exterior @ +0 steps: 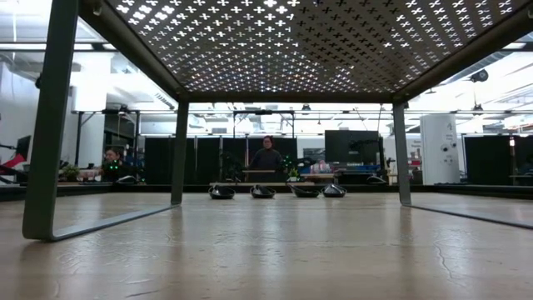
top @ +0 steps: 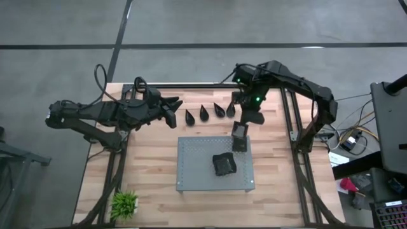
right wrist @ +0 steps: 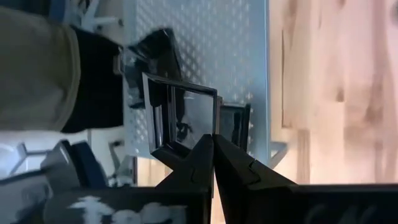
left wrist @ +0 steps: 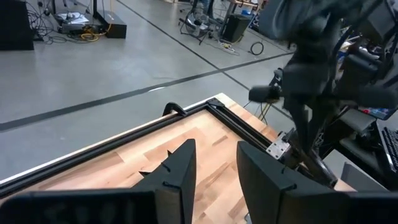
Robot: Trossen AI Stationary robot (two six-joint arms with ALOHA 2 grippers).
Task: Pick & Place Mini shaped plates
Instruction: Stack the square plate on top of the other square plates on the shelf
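The right gripper (top: 238, 135) hangs over the far edge of the grey board (top: 197, 172), its fingers pinched together on the rim of a square plate (right wrist: 183, 118) that it holds on edge; in the right wrist view the plate stands upright above the perforated surface, its open face turned sideways. Past it on the board lies a dark pile of plates (top: 224, 164), toward the board's middle, but the carried plate has only a short way down to join the square plate at the board's far right corner, and the right arm is plainly the nearer one for that. Four teardrop plates (top: 203, 114) sit in a row on the bare wood just beyond the board's far edge, tips pointing away from it. The left gripper (top: 173, 109) waits at the left end of that row, off the board, fingers apart and holding nothing; the nearest teardrop lies just beside it, making it the likelier arm for that row.
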